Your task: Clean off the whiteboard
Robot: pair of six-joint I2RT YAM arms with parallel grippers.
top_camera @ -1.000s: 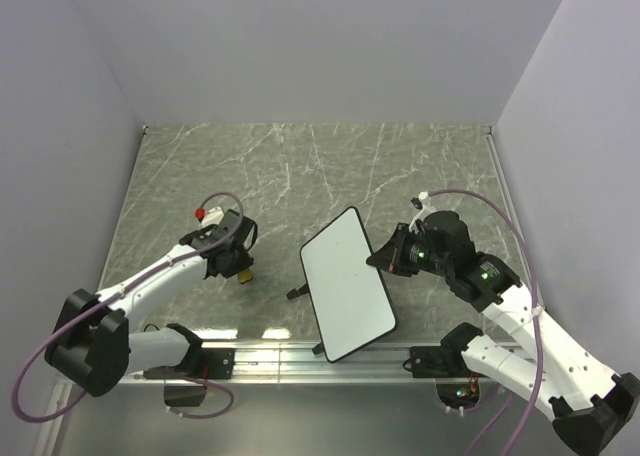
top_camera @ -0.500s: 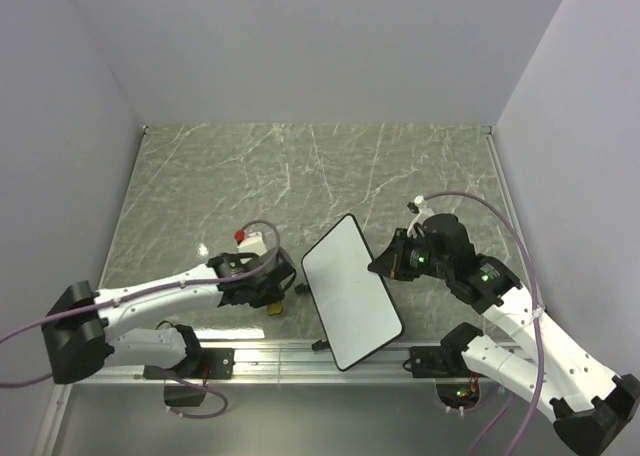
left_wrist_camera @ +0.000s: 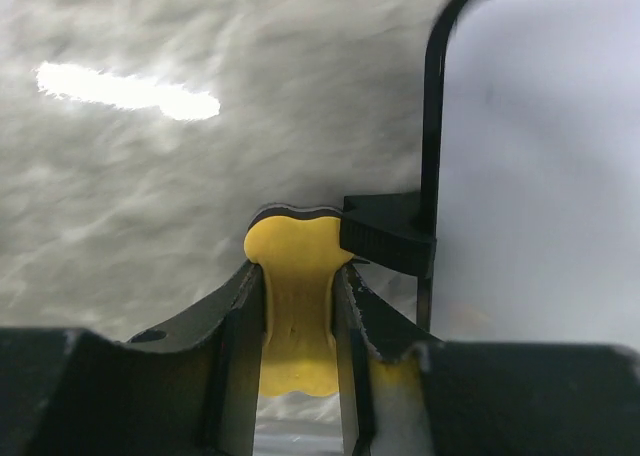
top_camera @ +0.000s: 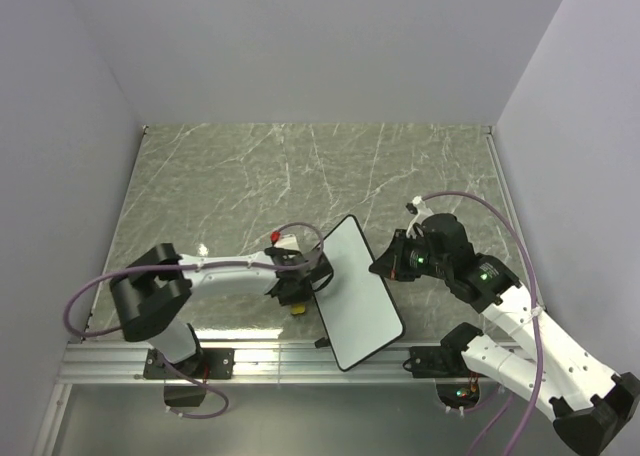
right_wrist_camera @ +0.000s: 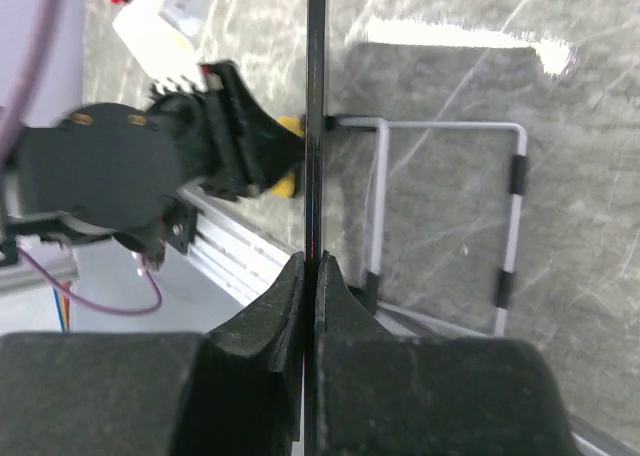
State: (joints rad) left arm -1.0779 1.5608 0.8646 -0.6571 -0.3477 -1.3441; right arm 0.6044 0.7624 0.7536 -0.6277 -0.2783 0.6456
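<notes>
**Both grippers clamped: eraser in the left, board edge in the right**

From my overhead feed, the whiteboard point(top_camera: 358, 291) sits front and centre between the 2 arms, on the marbled table point(top_camera: 250, 176). Its long axis runs diagonally and its near corner reaches over the aluminium rail point(top_camera: 270, 356). Its face reads as plain white from above.

The left gripper point(left_wrist_camera: 298, 276) is closed on the yellow bone-shaped eraser point(left_wrist_camera: 297, 251). The eraser's waist is pinched between the 2 fingers and its rounded end sticks out ahead of them. That end sits right against the black side tab point(left_wrist_camera: 388, 238) on the board's left edge; I cannot tell whether they touch.

The right gripper point(right_wrist_camera: 311, 276) is pinched tight on the board's opposite edge. My right wrist camera sees the board edge-on, as a thin dark line running up from between the fingertips. Beyond it a wire stand point(right_wrist_camera: 510, 216) lies against the table.
</notes>
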